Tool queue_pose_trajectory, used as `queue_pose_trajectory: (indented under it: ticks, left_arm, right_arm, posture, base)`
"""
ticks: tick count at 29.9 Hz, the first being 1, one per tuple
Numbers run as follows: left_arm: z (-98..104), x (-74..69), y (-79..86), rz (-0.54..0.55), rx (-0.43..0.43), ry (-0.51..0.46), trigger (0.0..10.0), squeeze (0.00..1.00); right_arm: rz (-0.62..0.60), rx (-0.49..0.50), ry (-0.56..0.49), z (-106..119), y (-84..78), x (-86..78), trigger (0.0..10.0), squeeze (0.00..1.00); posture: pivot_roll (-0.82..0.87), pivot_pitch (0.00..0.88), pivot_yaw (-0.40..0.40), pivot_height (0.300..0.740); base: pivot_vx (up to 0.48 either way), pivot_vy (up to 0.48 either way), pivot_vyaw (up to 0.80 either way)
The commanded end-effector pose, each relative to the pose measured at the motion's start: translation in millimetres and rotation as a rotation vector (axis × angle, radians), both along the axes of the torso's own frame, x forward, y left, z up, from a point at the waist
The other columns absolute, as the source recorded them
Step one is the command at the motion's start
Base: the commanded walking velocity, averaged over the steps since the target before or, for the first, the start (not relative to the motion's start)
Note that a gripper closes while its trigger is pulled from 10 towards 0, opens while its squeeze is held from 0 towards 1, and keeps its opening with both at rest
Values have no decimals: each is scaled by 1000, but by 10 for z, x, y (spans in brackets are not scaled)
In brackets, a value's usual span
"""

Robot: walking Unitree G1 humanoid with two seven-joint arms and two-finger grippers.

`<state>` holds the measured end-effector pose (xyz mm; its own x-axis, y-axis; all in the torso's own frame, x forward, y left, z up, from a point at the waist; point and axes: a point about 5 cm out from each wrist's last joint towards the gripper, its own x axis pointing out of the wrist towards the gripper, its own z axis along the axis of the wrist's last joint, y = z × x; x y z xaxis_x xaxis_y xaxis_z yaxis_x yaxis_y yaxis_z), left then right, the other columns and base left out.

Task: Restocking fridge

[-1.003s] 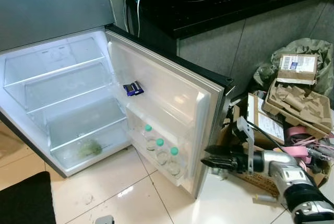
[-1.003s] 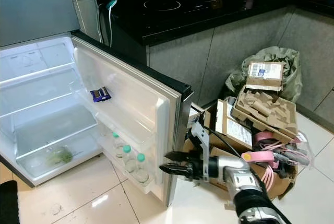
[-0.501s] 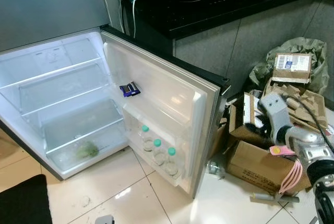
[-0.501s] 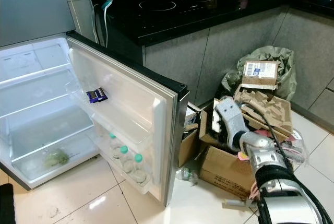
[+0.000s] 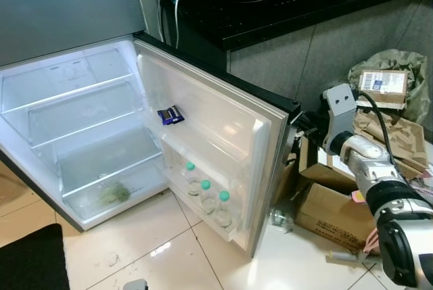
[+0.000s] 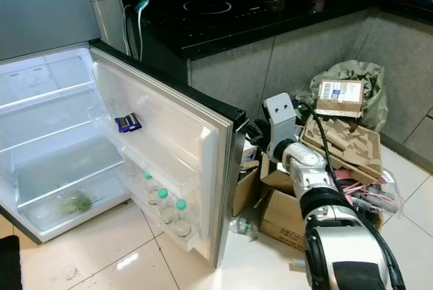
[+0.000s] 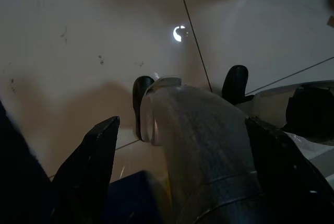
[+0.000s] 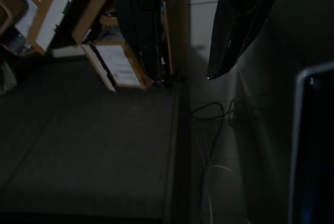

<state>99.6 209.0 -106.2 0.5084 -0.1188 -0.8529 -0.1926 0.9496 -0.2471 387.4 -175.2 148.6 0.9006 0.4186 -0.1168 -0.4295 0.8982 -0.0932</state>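
- Here the open fridge (image 5: 74,134) occupied the left half of the head views, its door (image 5: 223,134) swung toward the centre of the frame.
- Three green-capped bottles (image 5: 205,195) stood in a row in the door's lowest bin, low in the centre of the frame; one dark blue packet (image 5: 171,115) lay on the door shelf above them.
- One greenish item (image 5: 115,192), too blurred to identify, lay in the bottom drawer at lower left.
- Cardboard boxes (image 5: 335,209) were piled at lower right, partly hidden by the right arm; a bag (image 5: 396,63) of packaging sat behind them, short of the right edge.
- The right gripper (image 6: 260,131) was raised at centre right, just beside the door's outer edge; its fingers were mostly hidden behind the wrist camera housing, so their spread could not be told in the head views. The dim right wrist view showed two black fingers, with a gap between them, over boxes and dark floor.
- The left gripper (image 7: 180,125), seen in the left wrist view, stood wide apart, holding nothing, above pale floor tiles (image 7: 78,41) and a silver limb of the robot.
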Motion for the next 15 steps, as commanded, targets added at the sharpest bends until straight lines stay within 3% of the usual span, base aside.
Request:
queue_pose_trajectory:
  ticks: [1, 2, 3, 5, 6, 8, 9, 11, 12, 14, 15]
  left_arm:
    - [-2, -46, 48, 17, 5, 8, 10000, 0]
    - [-3, -53, 51, 18, 5, 9, 10000, 0]
    - [-3, -53, 51, 18, 5, 9, 10000, 0]
    - [-4, -60, 54, 20, 5, 9, 10000, 0]
    - [-4, -60, 54, 20, 5, 9, 10000, 0]
    - [-5, -66, 54, 19, 4, 11, 10000, 0]
    - [-5, -66, 54, 19, 4, 11, 10000, 0]
    - [-6, -68, 52, 19, 3, 11, 10000, 0]
    - [-6, -68, 52, 19, 3, 11, 10000, 0]
    - [-4, -61, 50, 21, 1, 8, 10000, 0]
    - [-3, -57, 49, 22, -1, 7, 10000, 0]
  right_arm:
    - [141, 16, 7, -15, 189, -23, 10000, 0]
    - [240, 33, 12, -29, 274, -58, 10000, 0]
    - [240, 33, 12, -29, 274, -58, 10000, 0]
    - [473, 63, 32, -71, 432, -168, 10000, 0]
    - [473, 63, 32, -71, 432, -168, 10000, 0]
    - [712, 116, 63, -96, 552, -307, 10000, 0]
    - [712, 116, 63, -96, 552, -307, 10000, 0]
    - [989, 258, 70, 26, 690, -532, 10000, 0]
    - [989, 258, 70, 26, 690, -532, 10000, 0]
    - [1189, 407, 48, 220, 798, -759, 10000, 0]
    - [1232, 452, 35, 288, 817, -814, 10000, 0]
  posture:
    - [-63, 0, -21, 740]
    - [-63, 0, -21, 740]
    - [-63, 0, -21, 740]
    - [-63, 0, -20, 740]
    - [-63, 0, -20, 740]
    - [-68, 0, -18, 740]
    - [-68, 0, -18, 740]
    - [-68, 0, -16, 740]
    - [-68, 0, -16, 740]
    - [-65, 0, -19, 740]
    - [-65, 0, -19, 740]
  base:
    - [0, 0, 0]
    - [0, 0, 0]
    - [0, 0, 0]
    - [0, 0, 0]
    - [0, 0, 0]
    - [0, 0, 0]
    - [0, 0, 0]
    - [0, 0, 0]
    - [0, 0, 0]
    - [0, 0, 0]
    - [0, 0, 0]
